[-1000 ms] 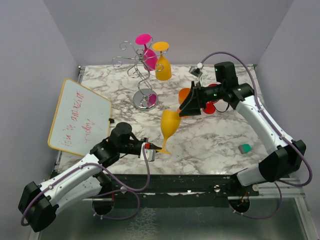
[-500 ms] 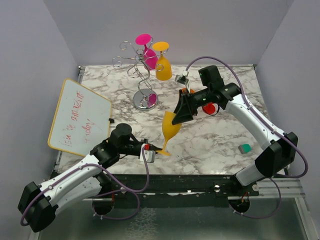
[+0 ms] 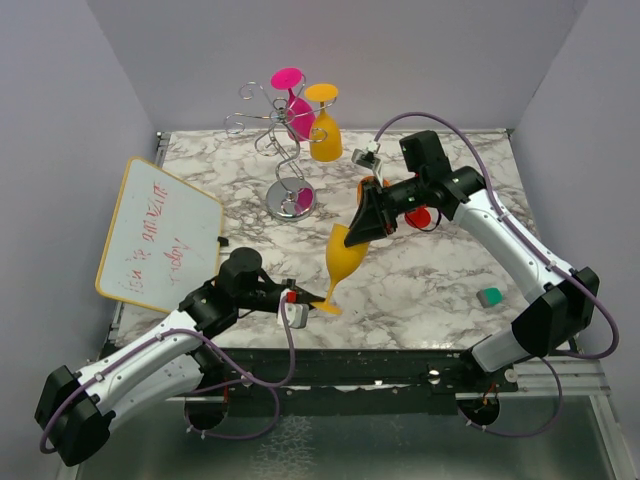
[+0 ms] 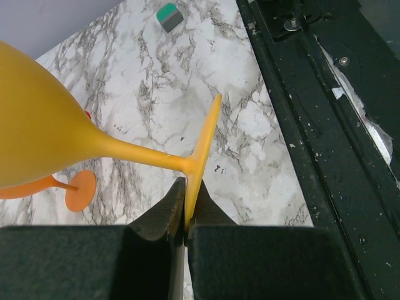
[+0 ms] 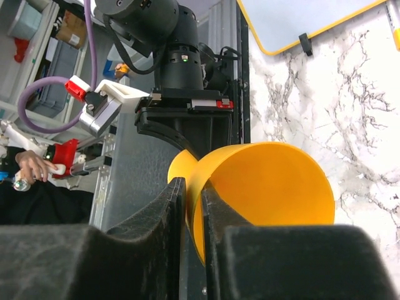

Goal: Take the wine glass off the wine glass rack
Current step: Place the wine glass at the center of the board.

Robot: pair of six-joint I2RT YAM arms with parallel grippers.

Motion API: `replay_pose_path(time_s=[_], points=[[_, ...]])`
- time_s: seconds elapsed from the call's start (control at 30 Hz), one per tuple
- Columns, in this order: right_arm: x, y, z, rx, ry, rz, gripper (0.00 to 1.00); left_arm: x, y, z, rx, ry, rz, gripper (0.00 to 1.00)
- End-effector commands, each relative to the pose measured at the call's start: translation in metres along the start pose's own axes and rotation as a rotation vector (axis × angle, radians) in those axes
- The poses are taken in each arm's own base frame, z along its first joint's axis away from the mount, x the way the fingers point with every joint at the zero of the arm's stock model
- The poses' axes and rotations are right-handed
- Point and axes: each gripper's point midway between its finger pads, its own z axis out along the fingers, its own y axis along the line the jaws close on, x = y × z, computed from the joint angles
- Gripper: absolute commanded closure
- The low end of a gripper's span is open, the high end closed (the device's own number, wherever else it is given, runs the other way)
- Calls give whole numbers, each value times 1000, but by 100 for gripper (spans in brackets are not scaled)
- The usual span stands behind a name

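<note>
wine glass (image 3: 345, 257): yellow (matte), tilted; left fingers (image 4: 157, 217): clamping foot; right fingers (image 5: 159, 219): clamping rim

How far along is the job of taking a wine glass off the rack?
Done: one yellow glass is off the rack, tilted above the table. In hand: the left claw pinches its foot and the right claw grips its rim. Left: setting it down. A pink glass and a second yellow glass hang on the rack.
</note>
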Motion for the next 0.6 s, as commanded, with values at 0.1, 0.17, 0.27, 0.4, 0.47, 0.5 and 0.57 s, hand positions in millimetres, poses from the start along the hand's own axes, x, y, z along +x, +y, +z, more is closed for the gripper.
replay_pose_path(time_s=[0.1, 0.17, 0.27, 0.4, 0.47, 0.5, 0.57], points=[[4, 22, 0, -51, 3, -1, 96, 9, -9, 1, 19, 13, -41, 100], [5, 22, -1, -49, 3, -1, 99, 9, -9, 1, 18, 15, -41, 100], [6, 21, -1, -38, 3, -1, 100, 9, -9, 1, 18, 14, -40, 100], [6, 20, -1, -23, 1, -13, 100, 9, -10, 0, 19, 14, -44, 100], [7, 19, -1, -14, 0, -15, 100, 10, -11, 0, 19, 15, -48, 94], [8, 18, -1, -8, 1, -13, 100, 9, -11, 0, 19, 13, -49, 92], [9, 17, -1, -1, 1, -12, 100, 10, -12, -1, 17, 12, -45, 91]])
